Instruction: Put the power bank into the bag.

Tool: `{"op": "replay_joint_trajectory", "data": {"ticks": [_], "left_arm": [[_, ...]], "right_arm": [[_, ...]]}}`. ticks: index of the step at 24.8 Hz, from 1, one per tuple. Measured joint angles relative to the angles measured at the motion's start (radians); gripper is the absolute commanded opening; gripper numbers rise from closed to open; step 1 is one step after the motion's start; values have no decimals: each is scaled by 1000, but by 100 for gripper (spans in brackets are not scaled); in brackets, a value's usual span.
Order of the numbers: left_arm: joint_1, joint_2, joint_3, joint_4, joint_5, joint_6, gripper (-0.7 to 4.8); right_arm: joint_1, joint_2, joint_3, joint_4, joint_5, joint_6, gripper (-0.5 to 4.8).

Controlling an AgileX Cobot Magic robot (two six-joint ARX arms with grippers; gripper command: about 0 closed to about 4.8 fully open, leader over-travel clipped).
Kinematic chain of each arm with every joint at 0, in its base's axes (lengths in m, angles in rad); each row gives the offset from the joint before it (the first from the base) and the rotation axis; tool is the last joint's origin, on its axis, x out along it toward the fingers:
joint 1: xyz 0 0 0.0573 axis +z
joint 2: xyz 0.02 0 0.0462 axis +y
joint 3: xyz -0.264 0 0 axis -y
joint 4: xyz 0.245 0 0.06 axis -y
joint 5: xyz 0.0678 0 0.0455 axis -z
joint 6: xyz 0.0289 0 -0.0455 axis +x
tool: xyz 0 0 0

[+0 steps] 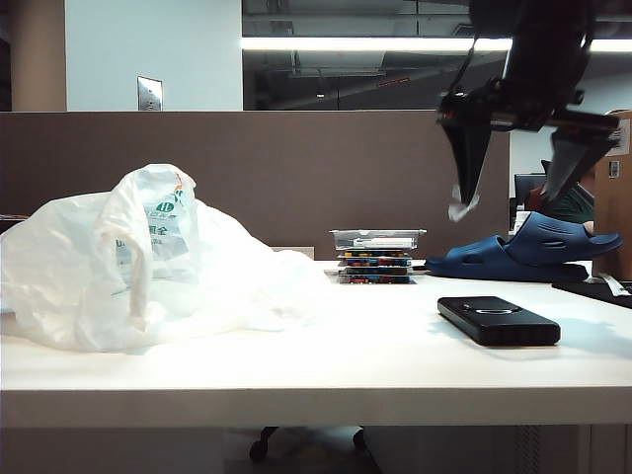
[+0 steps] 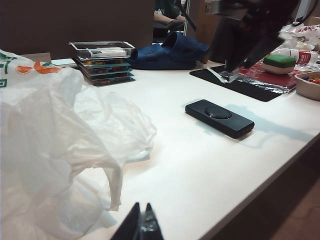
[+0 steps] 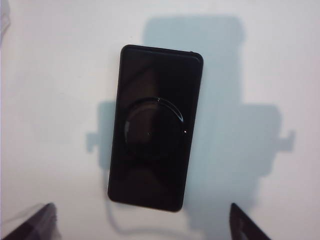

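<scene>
The power bank (image 1: 498, 320) is a flat black slab with a ring mark, lying flat on the white table (image 1: 375, 365) at the right; it also shows as power bank (image 2: 219, 117) and power bank (image 3: 156, 127). My right gripper (image 1: 513, 197) hangs open well above it, jaws wide apart and pointing down, with nothing between them; in its wrist view the right gripper (image 3: 142, 220) straddles the near end of the slab. The bag (image 1: 148, 262), crumpled translucent white with a green and orange logo, lies at the left. My left gripper (image 2: 142, 220) is shut and empty, just beside the bag (image 2: 55, 150).
A dark blue clog shoe (image 1: 528, 252) lies behind the power bank. A stack of clear trays (image 1: 375, 255) stands at the middle back. In the left wrist view a black mat (image 2: 250, 82) with a green object (image 2: 279, 62) and a bowl (image 2: 309, 84) lies at the far side.
</scene>
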Motion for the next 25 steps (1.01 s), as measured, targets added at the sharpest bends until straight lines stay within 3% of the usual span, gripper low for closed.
{"op": "replay_joint_trajectory", "data": {"ticks": [14,25], "left_arm": [[0,0,0,0,0,0,-6],[0,0,0,0,0,0,-6]], "right_arm": [[56,169,0,90,101,45,479],[58,169,0,162,102,161,479]]}}
